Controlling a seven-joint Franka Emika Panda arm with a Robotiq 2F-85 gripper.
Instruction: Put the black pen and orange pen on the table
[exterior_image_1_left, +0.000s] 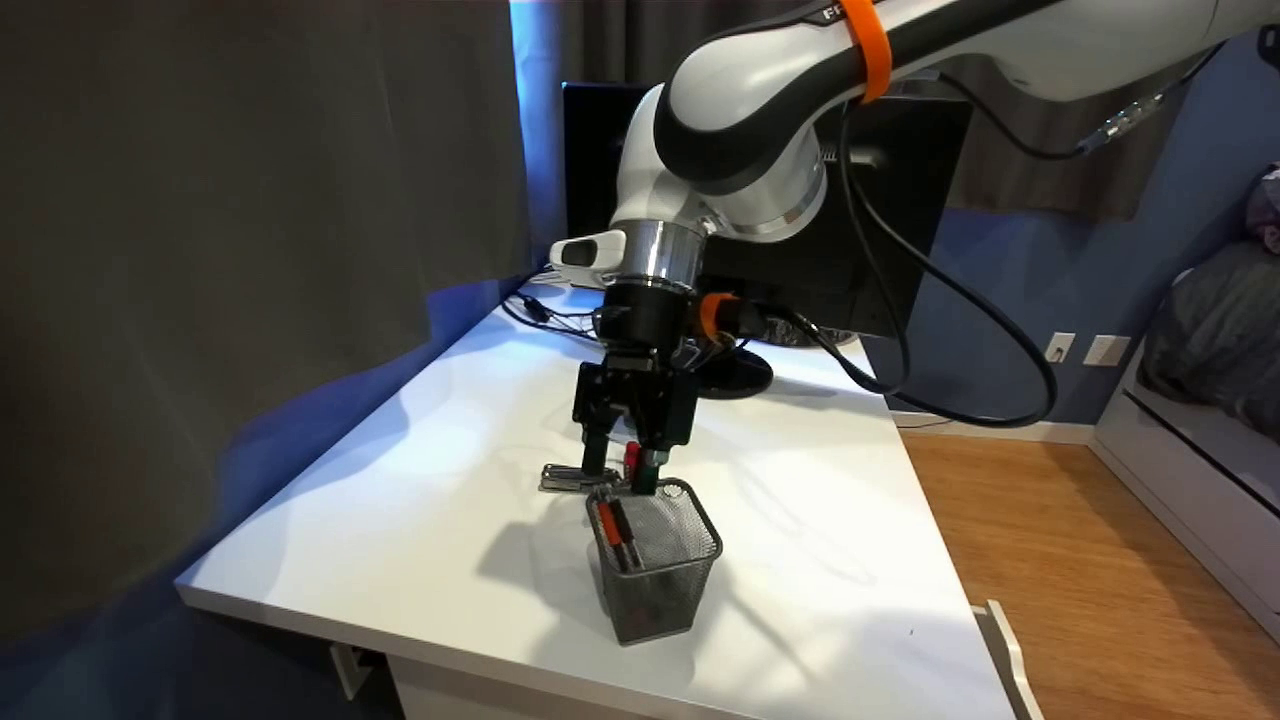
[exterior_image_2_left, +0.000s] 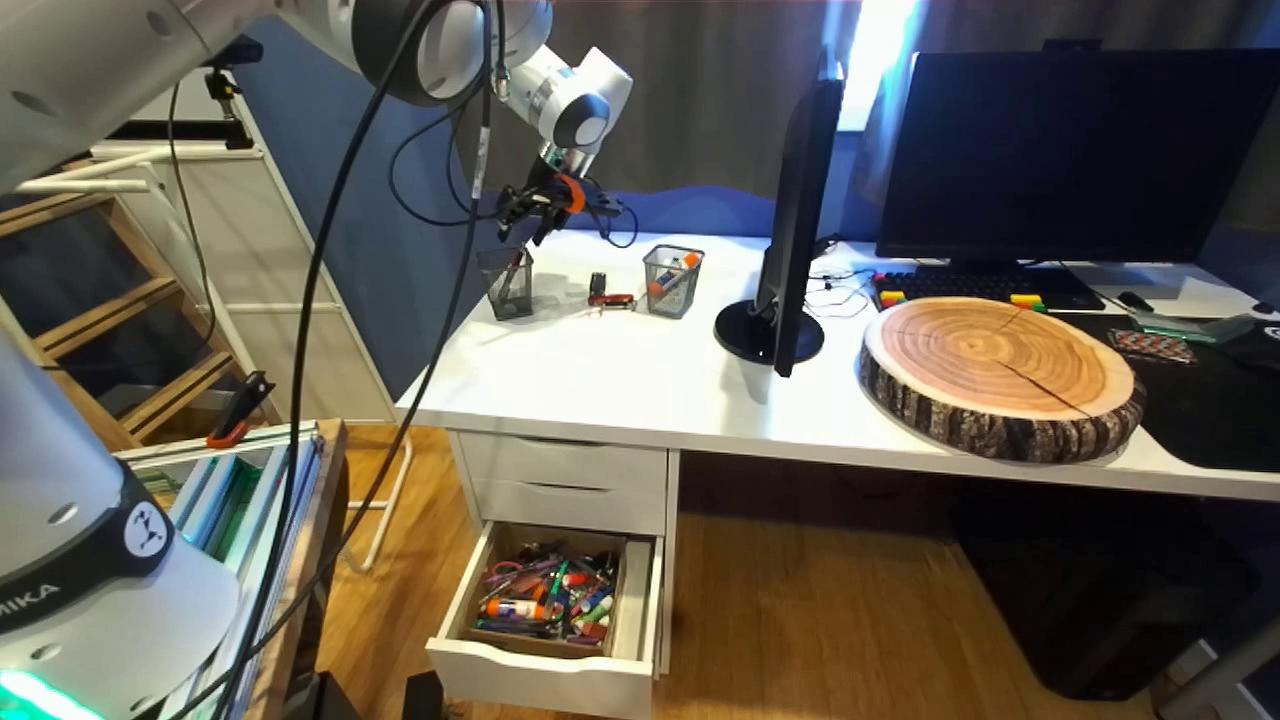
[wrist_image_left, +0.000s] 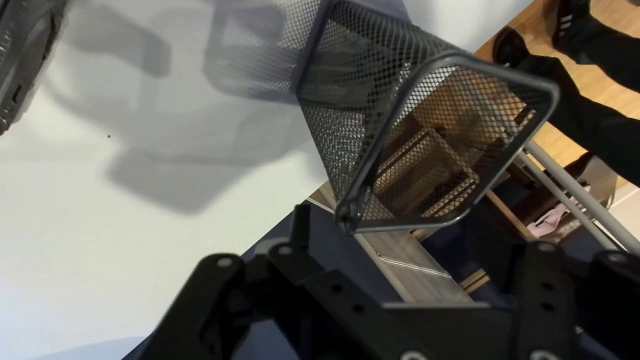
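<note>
In an exterior view, the orange pen (exterior_image_1_left: 608, 523) and black pen (exterior_image_1_left: 622, 522) were found in the mesh cup (exterior_image_1_left: 662, 603), lower centre; the gripper (exterior_image_1_left: 620, 479) was observed near its rim, jaws parted.

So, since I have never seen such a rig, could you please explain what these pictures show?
The machine is a jointed white-and-black robot arm ending in a black two-fingered gripper. Two pictures come from cameras standing apart from it, the third from a camera on its wrist. On the large white rectangular table stands a black wire-mesh cup with a slim red-orange pen and a slim black pen inside. A second dark mesh cup and a small red item show in an exterior view. The gripper is near the first cup's rim, open and apparently holding nothing.
</note>
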